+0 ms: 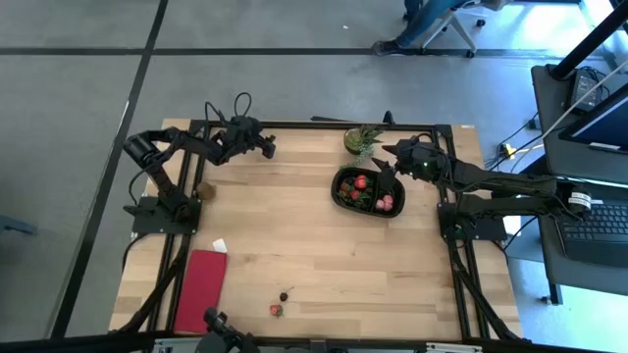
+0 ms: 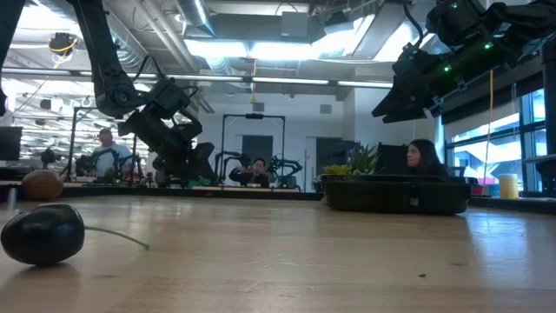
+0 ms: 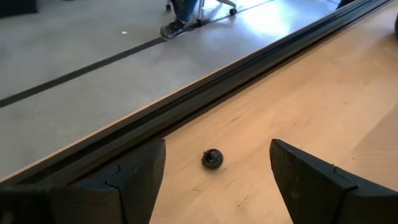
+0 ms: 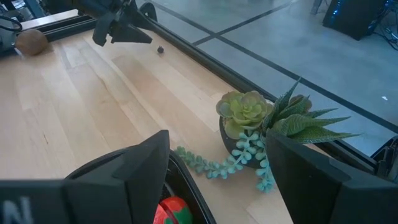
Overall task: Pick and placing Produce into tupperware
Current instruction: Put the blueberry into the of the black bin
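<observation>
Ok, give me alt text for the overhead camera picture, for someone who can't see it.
Seen from above, the right hand hangs open over a black oval tupperware holding red and pink produce near the wooden table's far edge, beside a small potted plant. The left hand waits open at the far left; two loose pieces and a red cloth lie near the front.

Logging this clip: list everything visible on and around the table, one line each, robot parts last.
tupperware: one, black oval, far right of table, holding red and pink produce
loose pieces: one red, one dark, near edge
small dark berry: one, far edge
brown round piece: one, left side
potted plant: one, green, behind tupperware
cloth: one, red, near left corner
people: several seated in the room beyond the table
left gripper: open, far left
right gripper: open, above tupperware
</observation>
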Controlling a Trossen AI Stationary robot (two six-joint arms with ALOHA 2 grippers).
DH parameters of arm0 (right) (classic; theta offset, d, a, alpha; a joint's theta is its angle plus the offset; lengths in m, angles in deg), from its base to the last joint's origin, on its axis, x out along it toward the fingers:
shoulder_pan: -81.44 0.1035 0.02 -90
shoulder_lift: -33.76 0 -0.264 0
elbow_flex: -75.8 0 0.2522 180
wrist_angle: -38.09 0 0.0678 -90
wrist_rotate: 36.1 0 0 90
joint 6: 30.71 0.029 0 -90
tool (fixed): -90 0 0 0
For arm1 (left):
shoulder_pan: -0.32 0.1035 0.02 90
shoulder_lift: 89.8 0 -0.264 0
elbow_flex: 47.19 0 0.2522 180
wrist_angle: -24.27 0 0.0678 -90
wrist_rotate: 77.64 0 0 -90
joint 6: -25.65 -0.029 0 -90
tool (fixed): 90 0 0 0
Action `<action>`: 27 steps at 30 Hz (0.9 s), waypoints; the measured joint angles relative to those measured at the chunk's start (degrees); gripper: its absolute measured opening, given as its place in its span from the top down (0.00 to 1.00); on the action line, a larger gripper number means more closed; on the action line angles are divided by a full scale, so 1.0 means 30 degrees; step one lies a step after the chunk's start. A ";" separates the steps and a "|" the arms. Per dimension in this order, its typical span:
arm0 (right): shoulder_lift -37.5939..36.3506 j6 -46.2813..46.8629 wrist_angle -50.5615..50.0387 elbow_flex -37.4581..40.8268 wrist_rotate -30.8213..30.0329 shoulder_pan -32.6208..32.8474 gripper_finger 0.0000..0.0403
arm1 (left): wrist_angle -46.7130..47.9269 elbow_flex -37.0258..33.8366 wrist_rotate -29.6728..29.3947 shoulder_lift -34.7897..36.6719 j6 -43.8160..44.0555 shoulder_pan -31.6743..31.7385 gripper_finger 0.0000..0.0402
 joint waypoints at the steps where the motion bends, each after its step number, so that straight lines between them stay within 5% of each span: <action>1: 0.0000 0.0016 0.0000 0.0000 0.0000 0.0000 0.34 | 0.0003 0.0000 -0.0121 0.0000 0.0000 0.0000 0.31; 27: 0.0000 -0.0013 -0.0007 0.0000 -0.0003 0.0000 0.34 | 0.0385 0.0007 -0.0669 0.0015 -0.0116 -0.0175 0.31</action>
